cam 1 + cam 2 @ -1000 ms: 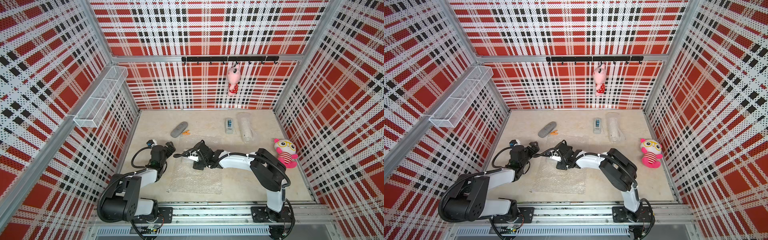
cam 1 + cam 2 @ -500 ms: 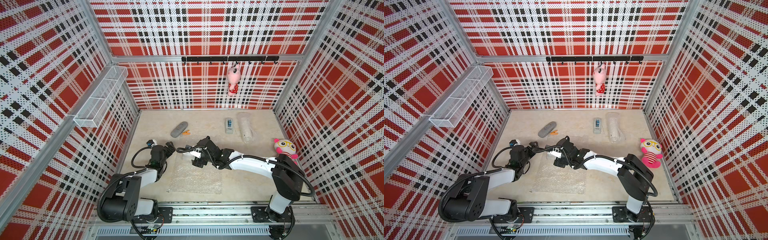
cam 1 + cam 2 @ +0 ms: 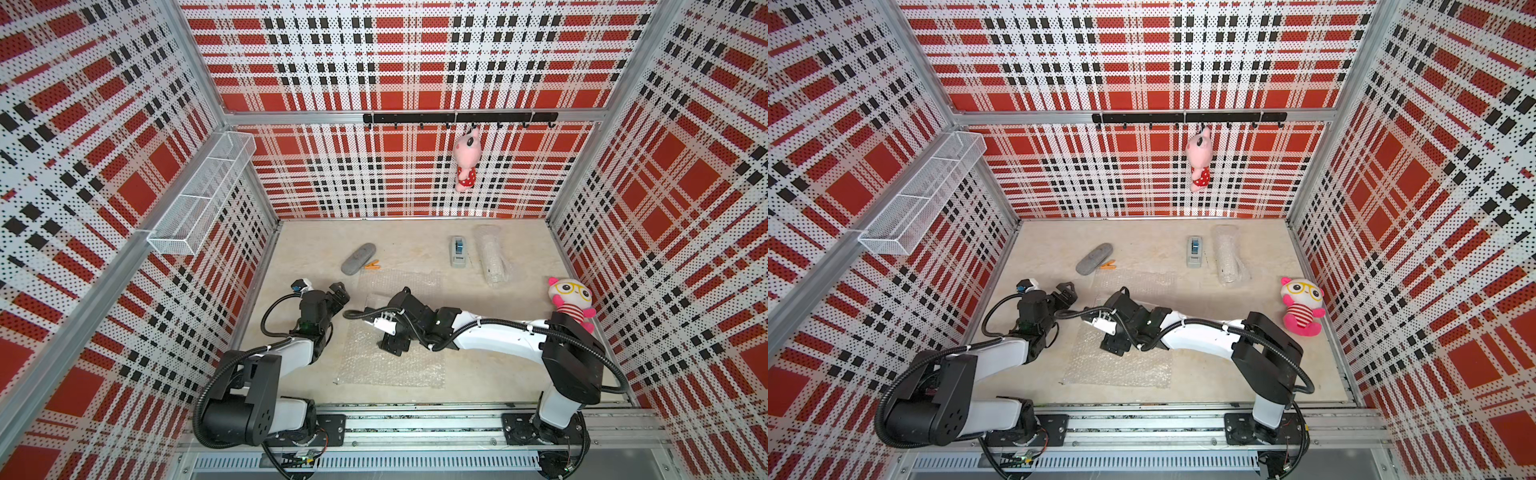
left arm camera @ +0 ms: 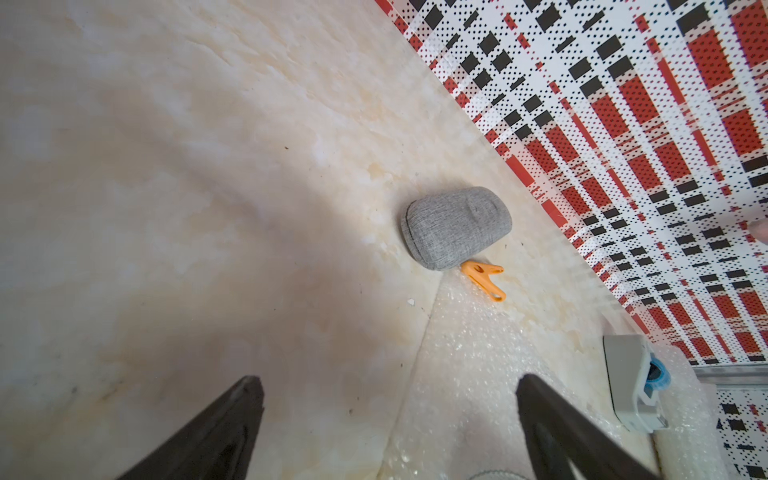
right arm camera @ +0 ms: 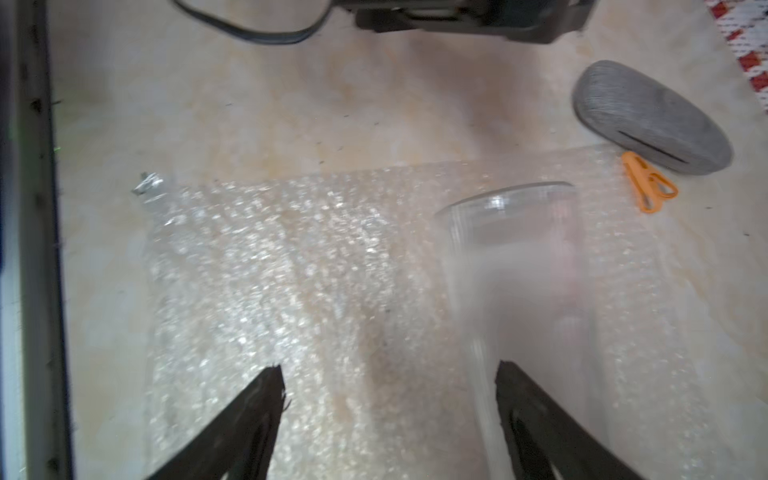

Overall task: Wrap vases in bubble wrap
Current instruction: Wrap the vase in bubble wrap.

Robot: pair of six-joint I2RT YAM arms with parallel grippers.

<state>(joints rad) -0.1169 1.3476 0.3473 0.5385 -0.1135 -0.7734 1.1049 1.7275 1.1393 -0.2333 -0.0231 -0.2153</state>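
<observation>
A clear glass vase (image 5: 515, 266) lies on its side on the bubble wrap (image 5: 291, 270), blurred, with its rim pointing away from the wrist. My right gripper (image 5: 388, 365) is open just above the sheet, and one fingertip (image 5: 515, 382) overlaps the vase's side. In both top views the vase (image 3: 376, 301) (image 3: 1100, 300) shows faintly beside the right gripper (image 3: 388, 322) over the bubble wrap (image 3: 390, 365). My left gripper (image 3: 341, 293) (image 4: 388, 377) hangs open and holds nothing at the sheet's left edge (image 4: 469, 353). A rolled bundle of bubble wrap (image 3: 492, 257) lies at the back right; I cannot tell what is inside it.
A grey oblong case (image 3: 358, 258) and an orange clip (image 3: 372, 264) lie behind the sheet. A grey tape dispenser (image 3: 458, 251) sits beside the rolled bundle. A plush toy (image 3: 569, 303) sits by the right wall, another (image 3: 466, 160) hangs from the back rail, and a wire basket (image 3: 199, 199) is on the left wall.
The right arm's elbow has swung out to the right, and its wrist has shifted slightly toward the front over the sheet. The left arm has stayed still.
</observation>
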